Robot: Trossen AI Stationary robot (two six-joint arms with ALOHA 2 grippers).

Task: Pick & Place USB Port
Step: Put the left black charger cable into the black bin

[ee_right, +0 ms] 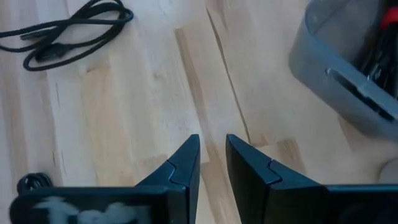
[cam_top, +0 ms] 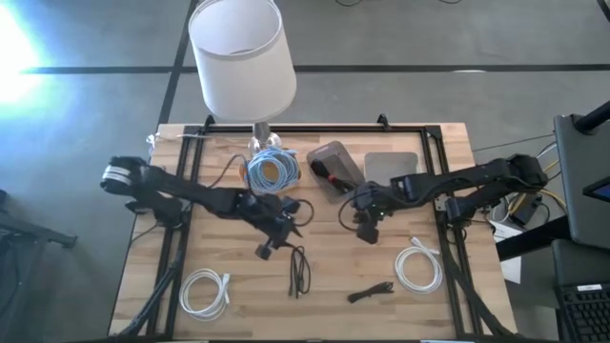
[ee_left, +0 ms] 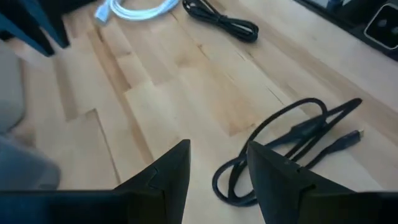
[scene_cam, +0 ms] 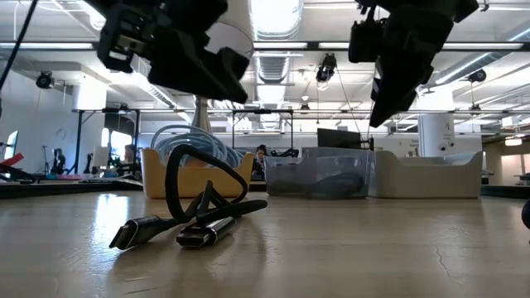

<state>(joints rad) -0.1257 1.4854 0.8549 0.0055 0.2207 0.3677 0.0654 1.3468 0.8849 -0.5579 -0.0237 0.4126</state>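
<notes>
A black USB cable (cam_top: 300, 272) lies loosely coiled on the wooden table; the low view shows its two plugs (scene_cam: 166, 232) resting on the wood. My left gripper (cam_top: 270, 243) hovers open just left of it, and in the left wrist view the cable (ee_left: 292, 143) lies ahead of the fingers (ee_left: 219, 177). My right gripper (cam_top: 367, 229) hangs above bare wood right of centre, its fingers (ee_right: 212, 155) a narrow gap apart and empty. The same cable (ee_right: 62, 31) shows far ahead of it.
A second black cable (cam_top: 372, 291) lies near the front edge. White coiled cables sit at front left (cam_top: 205, 291) and front right (cam_top: 417, 267). At the back stand a lamp (cam_top: 240, 57), a yellow bin of blue cable (cam_top: 272, 170) and two grey trays (cam_top: 334, 167) (cam_top: 391, 164).
</notes>
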